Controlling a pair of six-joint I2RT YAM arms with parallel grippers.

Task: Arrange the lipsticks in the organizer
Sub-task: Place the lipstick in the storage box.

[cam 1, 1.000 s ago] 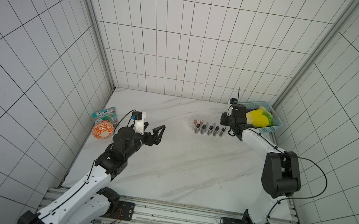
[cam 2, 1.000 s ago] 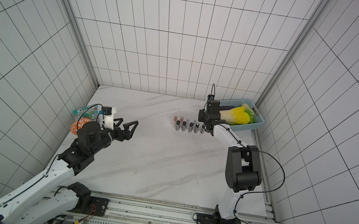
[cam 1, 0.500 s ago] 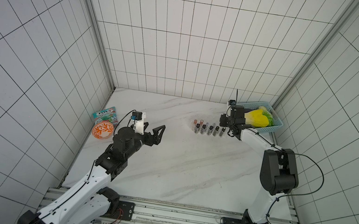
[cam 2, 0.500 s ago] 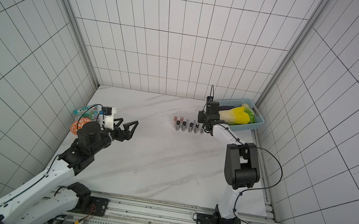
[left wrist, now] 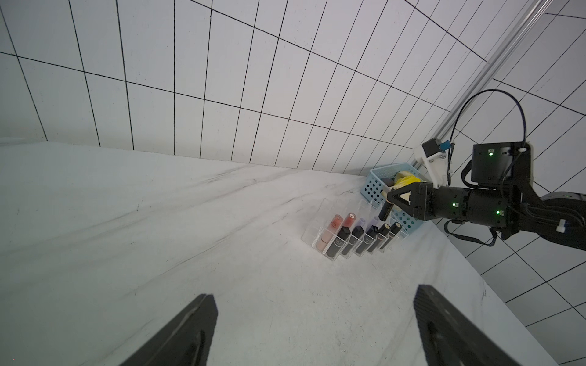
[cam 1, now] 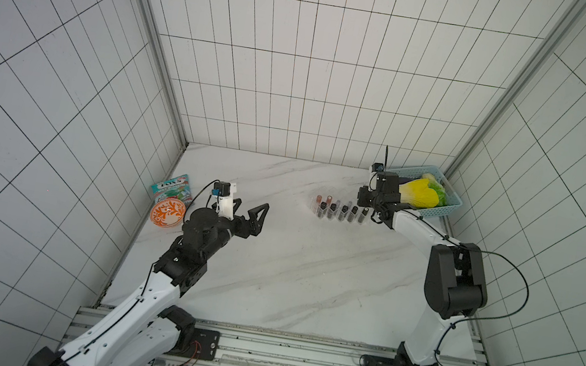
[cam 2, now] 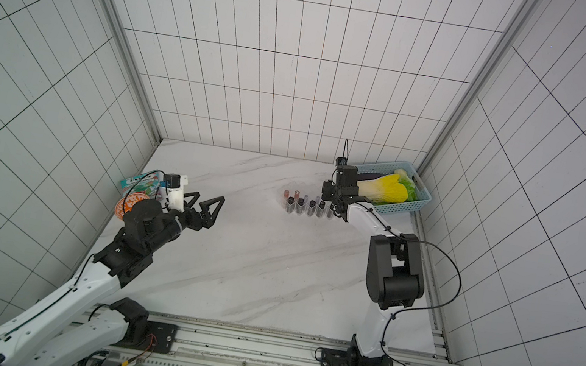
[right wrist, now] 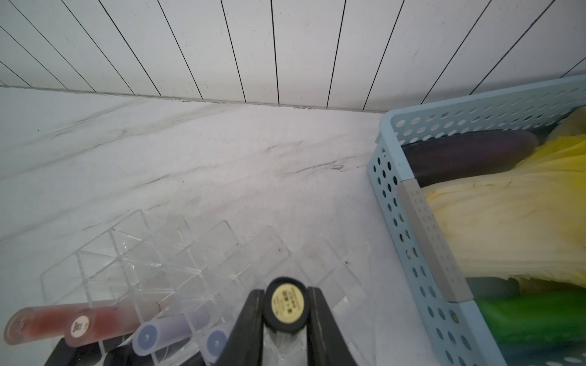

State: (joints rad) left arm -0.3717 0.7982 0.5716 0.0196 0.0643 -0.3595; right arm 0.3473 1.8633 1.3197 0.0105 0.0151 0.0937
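Note:
The clear organizer (left wrist: pixel 312 236) (right wrist: pixel 104 253) stands at the back right of the table, in both top views (cam 1: pixel 310 207) (cam 2: pixel 283 203). Several black lipsticks (left wrist: pixel 432 245) fill its near row. Pinkish gloss tubes (right wrist: pixel 47 318) and lavender-capped ones (right wrist: pixel 158 332) stand in the far row. My right gripper (right wrist: pixel 286 293) (left wrist: pixel 391 199) is shut on a black lipstick (right wrist: pixel 286 305) (left wrist: pixel 385 213), held tilted just above the empty slots at the organizer's right end. My left gripper (cam 1: pixel 251 207) (left wrist: pixel 314 301) hangs open and empty over the table's left side, far from the organizer.
A light-blue perforated basket (cam 1: pixel 452 207) (right wrist: pixel 390 164) with a yellow cabbage toy (cam 1: pixel 422 196) and a purple eggplant stands right beside the organizer. An orange patterned bowl (cam 1: pixel 167 214) and a snack packet (cam 1: pixel 171 186) lie at the left wall.
The right arm's elbow has shifted slightly to the left while its gripper stays over the organizer's right end with the lipstick. The left arm has not moved.

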